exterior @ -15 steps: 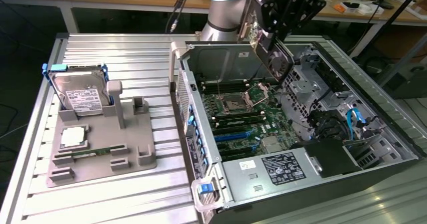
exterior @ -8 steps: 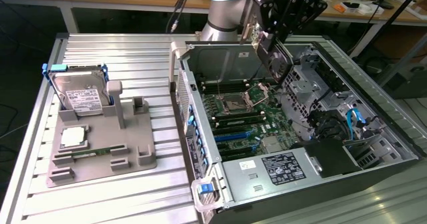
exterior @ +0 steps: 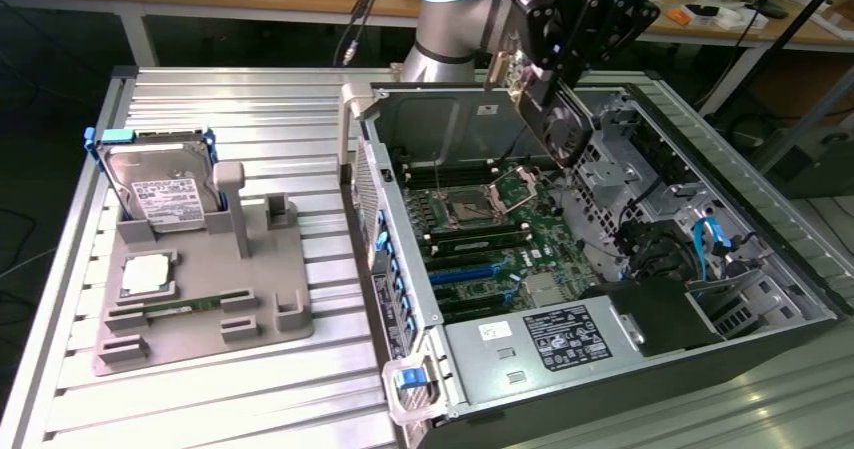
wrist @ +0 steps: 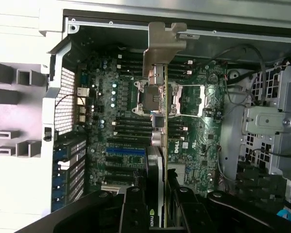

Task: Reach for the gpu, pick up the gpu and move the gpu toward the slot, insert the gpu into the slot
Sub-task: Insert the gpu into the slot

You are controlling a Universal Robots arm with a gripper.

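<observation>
At the frame's left, a silver hard drive [exterior: 158, 191] stands in a gray holder [exterior: 287, 314] on the ribbed metal counter [exterior: 227, 104]; an open computer case [exterior: 441, 124] sits at the right.

Hides part of the blue slot [wrist: 125, 150] behind the edge-on gpu [wrist: 156, 167]. Cuts the gripper [wrist: 157, 208] off at the wrist view's edge. Leaves the hard drive label [exterior: 167, 204] unreadable.

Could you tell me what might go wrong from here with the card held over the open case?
1. The gpu, gripped in the end effector, hangs over the processor socket, and its edge runs across the blue slot rather than along it; lowered so, it might strike board parts.
2. Its bracket looks close to the case rim and may catch.
</observation>
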